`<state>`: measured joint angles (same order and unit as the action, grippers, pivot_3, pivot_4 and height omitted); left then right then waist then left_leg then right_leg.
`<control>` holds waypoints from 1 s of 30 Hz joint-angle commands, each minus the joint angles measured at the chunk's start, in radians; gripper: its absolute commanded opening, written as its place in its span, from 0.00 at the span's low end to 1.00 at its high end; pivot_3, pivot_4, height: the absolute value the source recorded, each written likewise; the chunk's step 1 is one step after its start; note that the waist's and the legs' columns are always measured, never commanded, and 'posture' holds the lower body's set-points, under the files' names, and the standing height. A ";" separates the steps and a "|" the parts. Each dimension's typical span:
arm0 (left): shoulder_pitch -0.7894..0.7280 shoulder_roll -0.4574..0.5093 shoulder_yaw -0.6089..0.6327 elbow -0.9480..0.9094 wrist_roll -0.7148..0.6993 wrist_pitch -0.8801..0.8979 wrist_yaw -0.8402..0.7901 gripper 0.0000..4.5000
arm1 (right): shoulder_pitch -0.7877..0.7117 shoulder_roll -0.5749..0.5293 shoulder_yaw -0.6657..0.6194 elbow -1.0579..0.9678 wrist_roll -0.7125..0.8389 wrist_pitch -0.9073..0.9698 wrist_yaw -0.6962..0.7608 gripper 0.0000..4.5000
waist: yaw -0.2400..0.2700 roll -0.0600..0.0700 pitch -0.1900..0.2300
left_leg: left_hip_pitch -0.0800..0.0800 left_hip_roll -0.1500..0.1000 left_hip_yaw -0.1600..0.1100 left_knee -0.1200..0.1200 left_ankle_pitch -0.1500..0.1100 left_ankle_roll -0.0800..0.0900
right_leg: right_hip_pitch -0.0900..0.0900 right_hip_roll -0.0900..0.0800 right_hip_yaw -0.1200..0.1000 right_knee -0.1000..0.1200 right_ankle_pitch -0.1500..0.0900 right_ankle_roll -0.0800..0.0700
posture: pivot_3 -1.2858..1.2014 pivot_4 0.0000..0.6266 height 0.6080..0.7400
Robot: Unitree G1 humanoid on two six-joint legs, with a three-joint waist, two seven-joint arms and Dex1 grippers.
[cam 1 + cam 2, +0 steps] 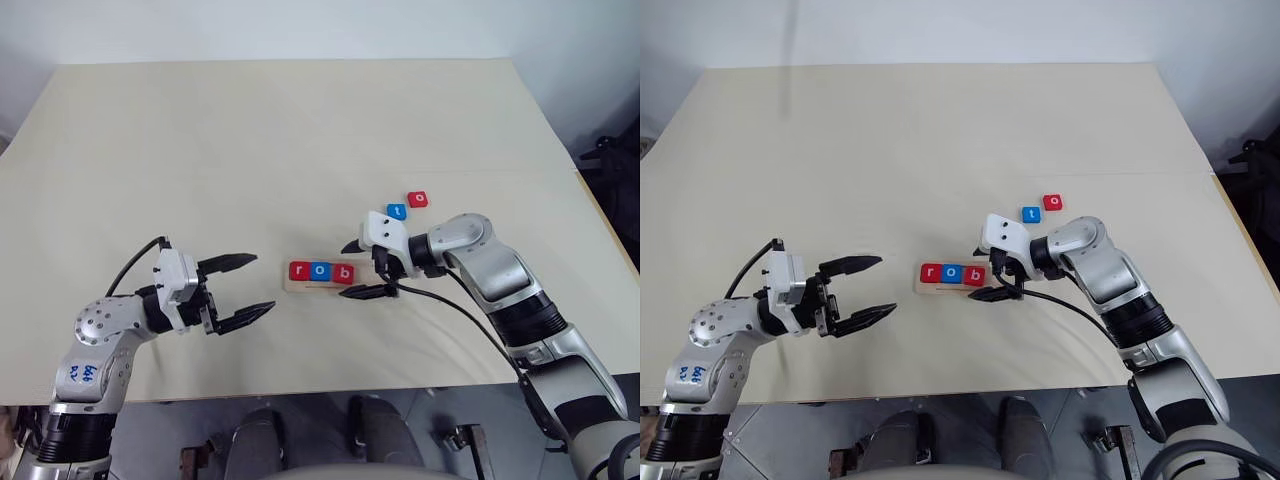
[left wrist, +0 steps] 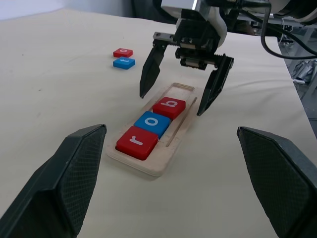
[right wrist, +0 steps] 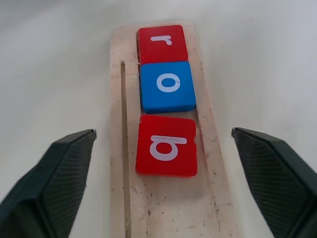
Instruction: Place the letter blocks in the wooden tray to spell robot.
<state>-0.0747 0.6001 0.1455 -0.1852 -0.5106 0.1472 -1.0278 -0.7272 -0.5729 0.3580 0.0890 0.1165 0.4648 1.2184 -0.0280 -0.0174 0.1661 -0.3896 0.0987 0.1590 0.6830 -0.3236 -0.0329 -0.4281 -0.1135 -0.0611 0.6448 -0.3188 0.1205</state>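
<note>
r, o, b sit in wooden tray (image 1: 318, 282). right gripper (image 1: 366, 269) hangs open over b end, holding nothing; blue t (image 1: 397, 212) & red o (image 1: 418, 199) lie just beyond it, so right arm's nearer.

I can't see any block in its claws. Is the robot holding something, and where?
Nothing is held. The right gripper stands open over the pale wooden tray; the left gripper is open above the bare table.
</note>
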 commanded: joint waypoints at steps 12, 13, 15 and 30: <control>-0.014 -0.001 0.011 -0.007 -0.018 -0.007 -0.012 1.00 | 0.085 -0.071 -0.062 -0.103 0.021 0.079 -0.055 0.18 | -0.001 0.000 0.000 | 0.000 0.000 0.000 0.000 0.000 0.000 | 0.000 0.000 0.000 0.000 0.000 0.000 | 0.52 0.24 1.00; -0.015 0.000 0.011 -0.006 -0.018 -0.006 -0.013 1.00 | 0.082 -0.063 -0.057 -0.097 0.016 0.083 -0.068 0.11 | -0.001 0.000 0.000 | 0.000 0.000 0.000 0.000 0.000 0.000 | 0.000 0.000 0.000 0.000 0.000 0.000 | 0.52 0.24 1.00; -0.021 0.000 0.010 -0.003 -0.016 -0.005 -0.012 1.00 | 0.068 -0.042 -0.047 -0.079 0.006 0.083 -0.090 0.09 | 0.000 0.000 0.000 | 0.000 0.000 0.000 0.000 0.000 0.000 | 0.000 0.000 0.000 0.000 0.000 0.000 | 0.52 0.24 1.00; -0.022 -0.010 0.006 -0.009 -0.009 -0.009 0.004 1.00 | 0.034 0.026 -0.027 -0.048 -0.012 0.067 -0.136 0.09 | 0.000 0.000 0.000 | 0.000 0.000 0.000 0.000 0.000 0.000 | 0.000 0.000 0.000 0.000 0.000 0.000 | 0.52 0.24 1.00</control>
<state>-0.0964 0.5931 0.1457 -0.1799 -0.5102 0.1505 -1.0270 -0.6816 -0.5490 0.3468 0.0524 0.1012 0.5457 1.0880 -0.0283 -0.0175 0.1661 -0.3895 0.0988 0.1591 0.6828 -0.3237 -0.0330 -0.4281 -0.1134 -0.0612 0.6447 -0.3188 0.1204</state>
